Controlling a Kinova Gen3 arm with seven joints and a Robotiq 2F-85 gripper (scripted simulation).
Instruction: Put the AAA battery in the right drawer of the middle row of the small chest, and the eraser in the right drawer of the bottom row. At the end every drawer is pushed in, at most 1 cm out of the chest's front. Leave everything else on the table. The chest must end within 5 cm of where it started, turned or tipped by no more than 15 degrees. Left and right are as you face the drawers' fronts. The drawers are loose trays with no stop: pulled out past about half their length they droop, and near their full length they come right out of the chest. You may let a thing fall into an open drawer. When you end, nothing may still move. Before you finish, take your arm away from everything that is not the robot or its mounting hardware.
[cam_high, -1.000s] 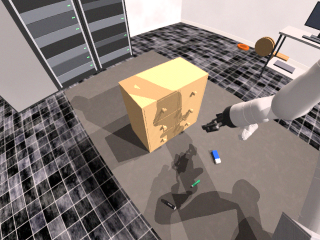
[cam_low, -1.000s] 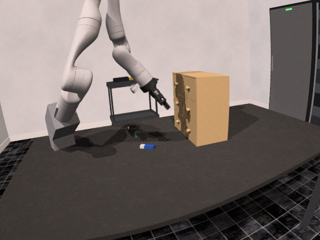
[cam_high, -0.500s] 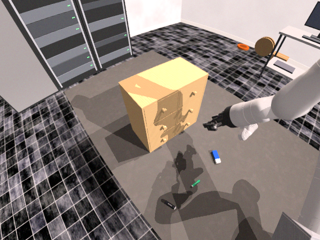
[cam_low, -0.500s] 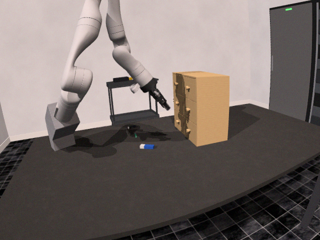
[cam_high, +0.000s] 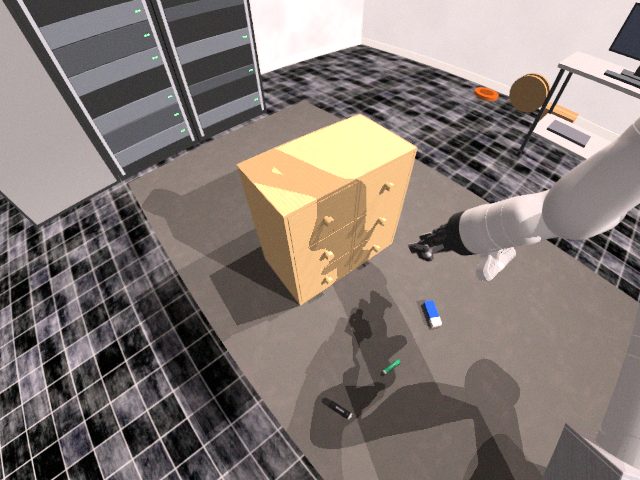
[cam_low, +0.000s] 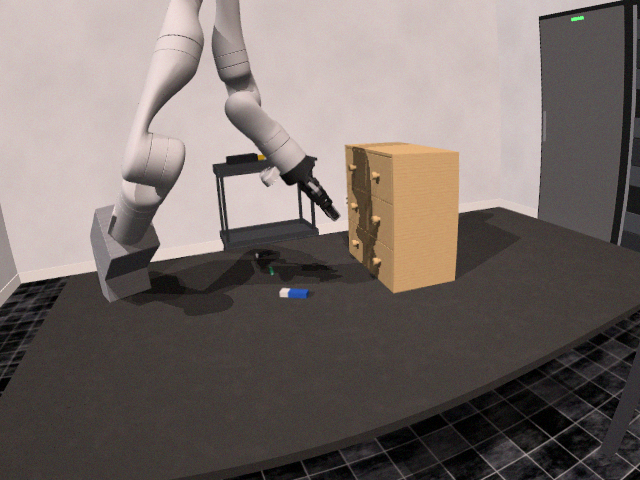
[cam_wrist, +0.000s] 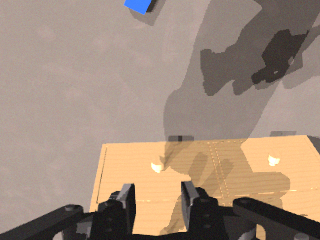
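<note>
Three small things still need putting away, and all the drawers look pushed in. The blue and white eraser lies on the table in front of the wooden chest. It should be light and a bit squishy, so pinch its long sides gently. The green stick, likely the AAA battery, lies there too. It should be hard, smooth and ready to roll, so grab across its middle. The pincer is partly open, holding nothing, near the drawers.

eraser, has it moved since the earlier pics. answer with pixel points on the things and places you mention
No. The eraser (cam_high: 432, 313) (cam_low: 294, 293) lies in the same place in front of the chest (cam_high: 268, 227) (cam_low: 423, 222), judged in the top and exterior views.
</note>
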